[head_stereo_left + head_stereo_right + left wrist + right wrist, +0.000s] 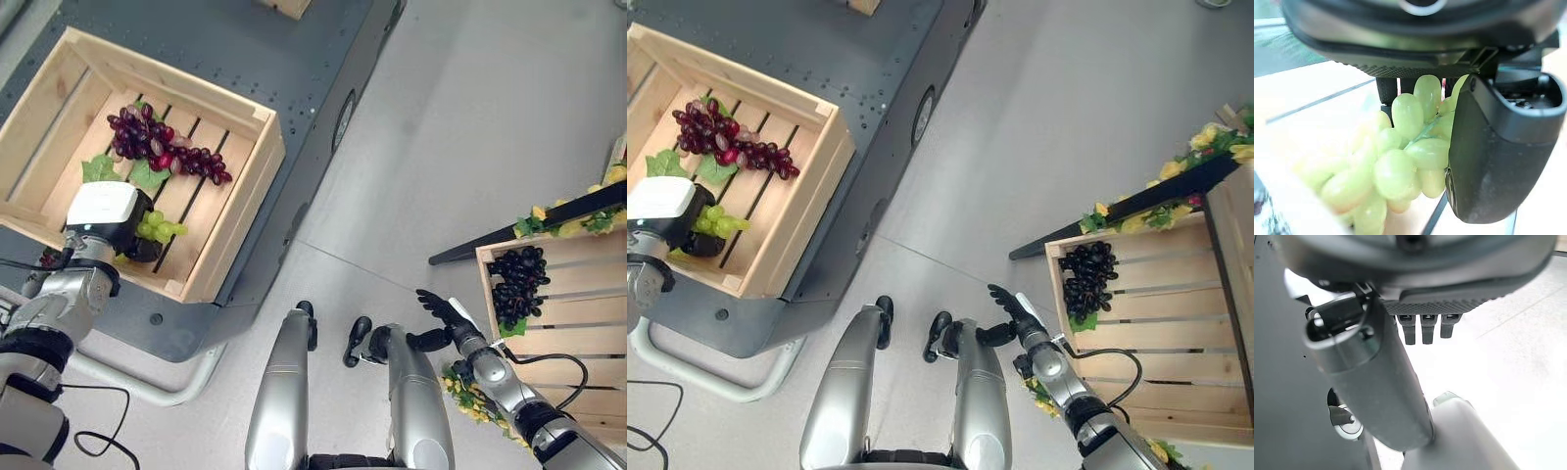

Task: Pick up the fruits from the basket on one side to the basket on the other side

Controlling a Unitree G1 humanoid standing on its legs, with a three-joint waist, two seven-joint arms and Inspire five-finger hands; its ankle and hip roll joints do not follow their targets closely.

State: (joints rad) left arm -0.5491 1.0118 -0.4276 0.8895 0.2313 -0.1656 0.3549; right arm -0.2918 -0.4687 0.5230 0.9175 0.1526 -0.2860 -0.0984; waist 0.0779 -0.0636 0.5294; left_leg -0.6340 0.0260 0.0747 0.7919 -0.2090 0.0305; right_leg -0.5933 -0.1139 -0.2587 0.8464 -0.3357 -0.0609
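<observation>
Left hand (125, 233) fingers curled round green grapes (162, 229), low inside left crate (240, 201) beside red grapes (162, 145). Right hand (441, 309) fingers straight, empty, near right crate (578, 294) holding black grapes (517, 284).

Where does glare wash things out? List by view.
Left wrist view: crate floor behind the green grapes in the left robot hand bleaches white. Right wrist view: floor past the open right robot hand glares white. Left eye view: even light, no glare.
</observation>
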